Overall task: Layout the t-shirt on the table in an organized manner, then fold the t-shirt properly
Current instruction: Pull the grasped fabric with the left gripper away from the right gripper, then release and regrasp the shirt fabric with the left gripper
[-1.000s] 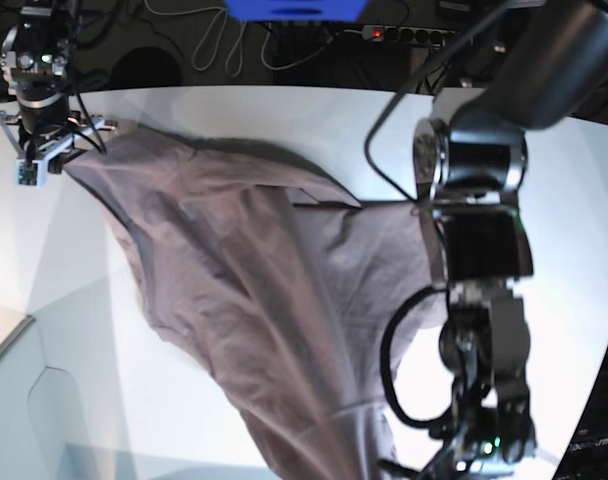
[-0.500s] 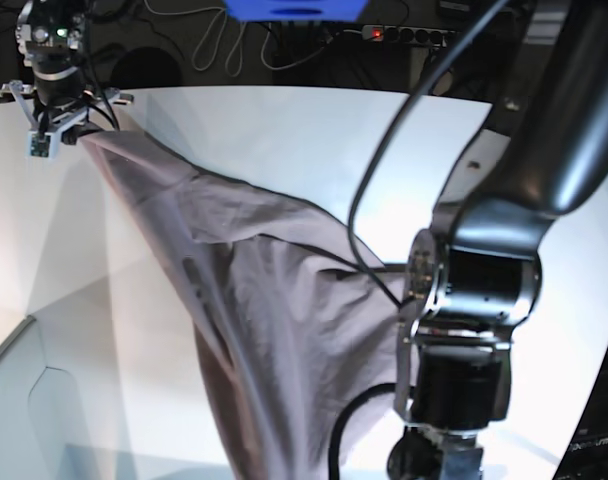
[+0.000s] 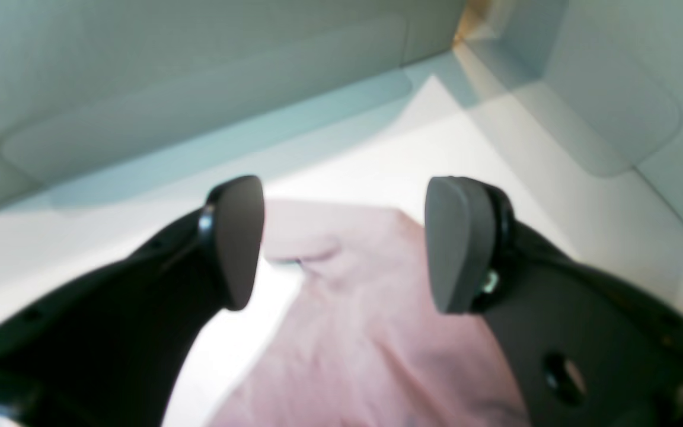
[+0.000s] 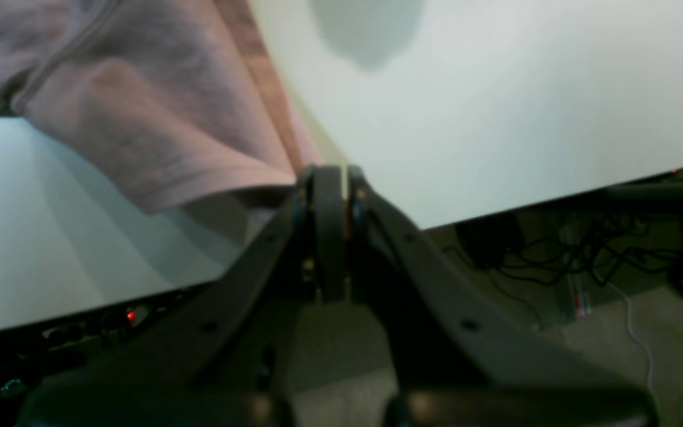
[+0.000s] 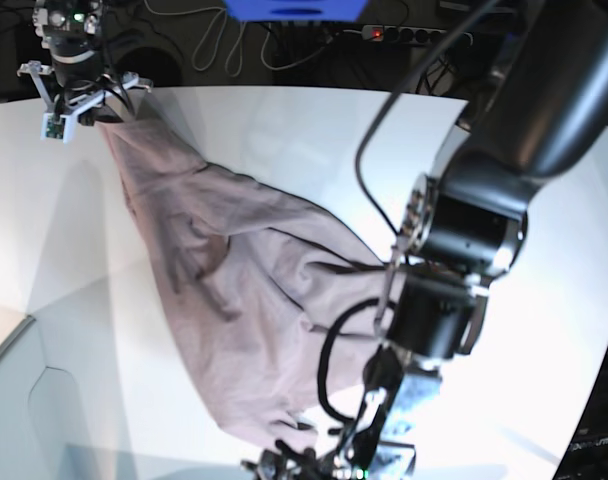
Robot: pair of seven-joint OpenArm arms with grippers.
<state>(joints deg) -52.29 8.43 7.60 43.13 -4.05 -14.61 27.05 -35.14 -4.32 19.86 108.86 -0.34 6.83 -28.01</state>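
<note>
Moved: left gripper (image 3: 341,243) has let go, jaws apart.
Right gripper (image 4: 329,196): clamped on dusty mauve cotton t-shirt (image 5: 244,300) at far-left corner.
Shirt: bunched diagonally across white bench (image 5: 284,130).
Advice: regrasp near hem, pull taut.

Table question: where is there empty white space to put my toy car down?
The table is bare along its far edge, beyond the t-shirt, and also on the near left beside the shirt's long edge. The middle is covered by cloth, and the near right is crowded by the big dark arm.
</note>
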